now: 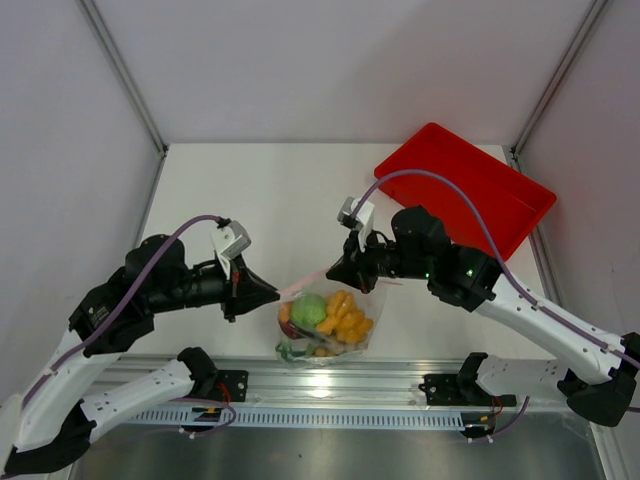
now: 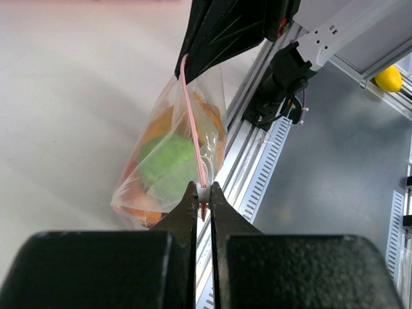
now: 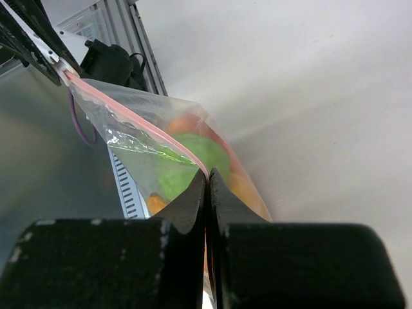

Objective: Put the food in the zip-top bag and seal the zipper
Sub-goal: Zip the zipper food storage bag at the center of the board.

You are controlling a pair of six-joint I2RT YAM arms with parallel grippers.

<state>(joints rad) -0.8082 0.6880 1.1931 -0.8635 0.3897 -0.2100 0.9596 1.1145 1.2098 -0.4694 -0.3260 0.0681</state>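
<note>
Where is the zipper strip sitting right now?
Low in the centre of the top view, the zipper is stretched between the left gripper and the right gripper, which pinch it at one end and partway along, with the filled zip-top bag beneath it.

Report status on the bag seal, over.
Both shut on the zipper: left gripper one end, right gripper partway along. The food inside the zip-top bag. Nothing blocking; red tray well aside.

The left arm (image 1: 150, 285) and right arm (image 1: 540, 315) share white lower links and black upper joints, on black bases beside the slotted rail (image 1: 330, 415); a purple cable (image 1: 450, 185) arcs over each; grey wrist cameras (image 1: 232, 240); tiny green lights (image 1: 431, 270) on the right; black, grainy wedge fingers (image 2: 183, 222).
</note>
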